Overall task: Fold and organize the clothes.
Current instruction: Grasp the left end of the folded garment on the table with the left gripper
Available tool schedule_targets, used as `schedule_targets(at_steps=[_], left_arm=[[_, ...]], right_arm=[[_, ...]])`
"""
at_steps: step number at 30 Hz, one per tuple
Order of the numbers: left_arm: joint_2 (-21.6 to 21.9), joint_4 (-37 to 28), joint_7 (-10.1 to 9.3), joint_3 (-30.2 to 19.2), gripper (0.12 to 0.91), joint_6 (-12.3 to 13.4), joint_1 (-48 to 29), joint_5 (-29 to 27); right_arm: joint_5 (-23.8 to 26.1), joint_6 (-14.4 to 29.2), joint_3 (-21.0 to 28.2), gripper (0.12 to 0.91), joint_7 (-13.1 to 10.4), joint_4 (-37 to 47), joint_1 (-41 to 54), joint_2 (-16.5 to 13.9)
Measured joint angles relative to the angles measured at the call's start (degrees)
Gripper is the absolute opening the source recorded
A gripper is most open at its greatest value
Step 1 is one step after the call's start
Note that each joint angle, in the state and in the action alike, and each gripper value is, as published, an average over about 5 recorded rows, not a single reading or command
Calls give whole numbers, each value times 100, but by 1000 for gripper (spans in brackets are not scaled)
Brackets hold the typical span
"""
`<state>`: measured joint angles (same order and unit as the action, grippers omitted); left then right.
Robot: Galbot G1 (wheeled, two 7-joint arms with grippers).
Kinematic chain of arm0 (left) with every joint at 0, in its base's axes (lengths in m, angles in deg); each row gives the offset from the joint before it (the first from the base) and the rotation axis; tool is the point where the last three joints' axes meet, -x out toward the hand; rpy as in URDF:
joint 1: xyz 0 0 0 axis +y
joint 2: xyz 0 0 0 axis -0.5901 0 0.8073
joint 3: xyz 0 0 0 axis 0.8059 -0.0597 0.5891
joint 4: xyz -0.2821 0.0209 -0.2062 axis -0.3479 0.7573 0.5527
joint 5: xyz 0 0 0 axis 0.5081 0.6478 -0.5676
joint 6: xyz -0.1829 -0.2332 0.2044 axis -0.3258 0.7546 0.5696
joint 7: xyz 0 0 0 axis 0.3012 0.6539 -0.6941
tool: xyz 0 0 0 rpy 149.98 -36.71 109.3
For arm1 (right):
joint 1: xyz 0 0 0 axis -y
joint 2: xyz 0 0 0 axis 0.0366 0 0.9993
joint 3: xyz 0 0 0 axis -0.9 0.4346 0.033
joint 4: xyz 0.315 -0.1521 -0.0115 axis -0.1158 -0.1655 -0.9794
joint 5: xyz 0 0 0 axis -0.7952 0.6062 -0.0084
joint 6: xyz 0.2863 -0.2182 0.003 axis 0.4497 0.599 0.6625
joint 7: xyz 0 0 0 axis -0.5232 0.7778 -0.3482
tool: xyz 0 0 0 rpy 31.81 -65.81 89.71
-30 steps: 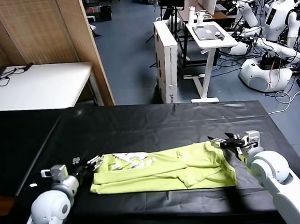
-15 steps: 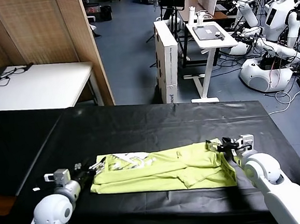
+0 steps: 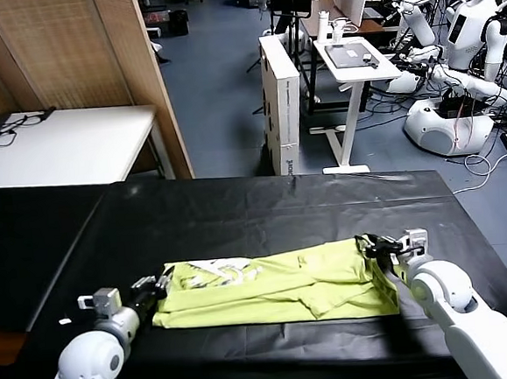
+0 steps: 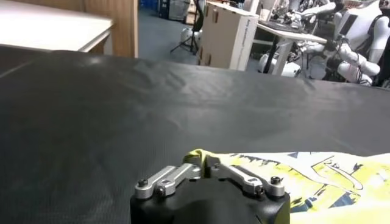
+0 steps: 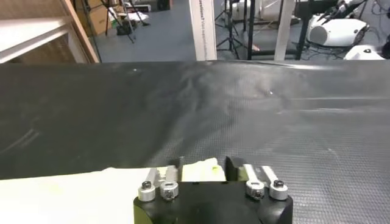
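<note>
While the folded lime-green cotton T-shirt [image 3: 279,286] lies on the black bench [image 3: 264,206], left claw [image 3: 158,285] pinches its left end and right claw [image 3: 369,244] is still open around its right end.

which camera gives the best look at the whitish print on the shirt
The left wrist view: the print fills the cloth right beside the left end effector, lines readable. The head view shows it small at the shirt's left end. The right wrist view shows only a plain yellow-green edge, no print.
</note>
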<state>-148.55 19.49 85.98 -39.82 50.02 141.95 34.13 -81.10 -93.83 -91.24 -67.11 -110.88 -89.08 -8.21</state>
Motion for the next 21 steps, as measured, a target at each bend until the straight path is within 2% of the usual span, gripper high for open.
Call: schedule_targets(at_steps=[4,8,11,14,17,19,21], left_arm=[[8,-15,-5,40,147,5,-2,8],[11,-30,-12,77,147,9,-1,12],[12,-34,-24,85,147,3,5,16],[12,-26,-31,87,147,-20,-1,32],[20,-8,-51,94,192,-27,-32,83],[39,1,-98,114,284,-29,-53,142],[77,11,-161,155,416,-54,-53,232]], right_arm=[[-11,114,-68,144,-148,23,-9,71],[-51,134,-93,144,-166,30,-20,115],[-170,85,-100,144,-67,-18,-39,109],[-251,121,-126,165,151,-104,-69,70],[-260,300,-156,291,346,-193,-99,-1],[-249,437,-177,439,439,-252,-130,-60],[-240,558,-201,571,507,-305,-174,-120]])
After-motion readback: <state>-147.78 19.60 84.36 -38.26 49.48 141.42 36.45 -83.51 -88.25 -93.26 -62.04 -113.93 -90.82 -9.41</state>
